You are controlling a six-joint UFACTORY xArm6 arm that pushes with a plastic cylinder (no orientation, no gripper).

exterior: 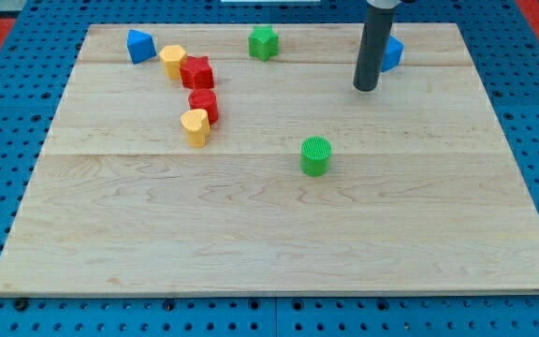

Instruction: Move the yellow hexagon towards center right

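tip (366,89) bare rod, nothing to clench, stood upper right beside blue block (393,52) | yellow hexagon (173,60) sat upper left, touching red star (196,72) | advice: get round to its left face, push rightward, avoid dragging the star

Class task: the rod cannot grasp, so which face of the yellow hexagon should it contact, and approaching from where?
Its view's-left face, pushing rightward. My tip is far right of the yellow hexagon; the red star touches its lower right, so it may get shoved along.
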